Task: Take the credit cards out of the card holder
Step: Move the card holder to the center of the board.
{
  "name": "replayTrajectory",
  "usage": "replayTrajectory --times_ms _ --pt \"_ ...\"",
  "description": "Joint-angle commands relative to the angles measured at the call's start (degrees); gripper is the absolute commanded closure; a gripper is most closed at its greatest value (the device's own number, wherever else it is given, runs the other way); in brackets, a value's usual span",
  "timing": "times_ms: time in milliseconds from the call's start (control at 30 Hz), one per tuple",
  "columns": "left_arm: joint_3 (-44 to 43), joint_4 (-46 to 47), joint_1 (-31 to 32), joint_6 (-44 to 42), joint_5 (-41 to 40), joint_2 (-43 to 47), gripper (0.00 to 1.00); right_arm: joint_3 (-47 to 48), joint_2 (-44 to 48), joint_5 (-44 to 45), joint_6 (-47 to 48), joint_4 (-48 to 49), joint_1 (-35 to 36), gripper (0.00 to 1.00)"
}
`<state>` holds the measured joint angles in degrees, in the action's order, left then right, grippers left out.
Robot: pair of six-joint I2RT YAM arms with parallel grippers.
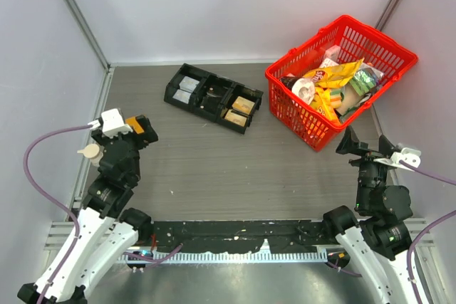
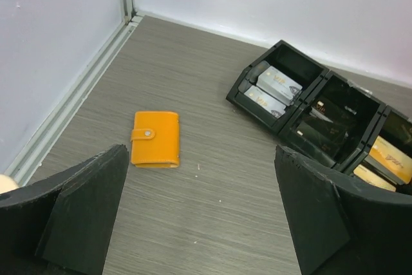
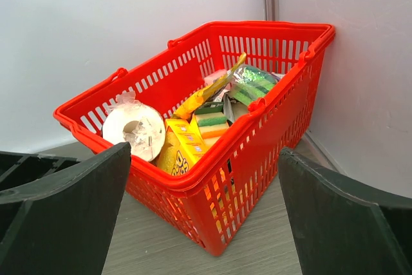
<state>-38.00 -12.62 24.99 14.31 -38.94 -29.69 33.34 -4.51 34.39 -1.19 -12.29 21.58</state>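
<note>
Card holder: snapped shut, flat on table, just ahead of left gripper, untouched. Left gripper and right gripper: fingers wide, holding nothing. Step: approach; the next move likely calls for pinning and unsnapping it.

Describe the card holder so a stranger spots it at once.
Find the black compartment tray at the back of the table. Left of it, toward the side wall, the card holder lies alone, flat and closed. It is orange with a snap tab.
</note>
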Motion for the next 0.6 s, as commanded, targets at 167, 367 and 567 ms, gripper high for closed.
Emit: replayTrajectory --times_ms 167,367,567 --pt "-7.95 -2.83 0.05 3.62 3.33 -14.14 0.00 -1.00 2.67 -1.61 -0.21 2.80 -0.67 0.00" --pt "-19.55 -14.43 -0.03 9.85 6.59 -32.32 0.00 -1.26 3.28 -2.75 -0.22 2.80 -0.75 0.00" --pt "-25.10 -16.12 -5.37 16.71 12.99 -47.98 0.00 -1.70 4.25 -3.37 -0.13 2.54 -0.75 0.00"
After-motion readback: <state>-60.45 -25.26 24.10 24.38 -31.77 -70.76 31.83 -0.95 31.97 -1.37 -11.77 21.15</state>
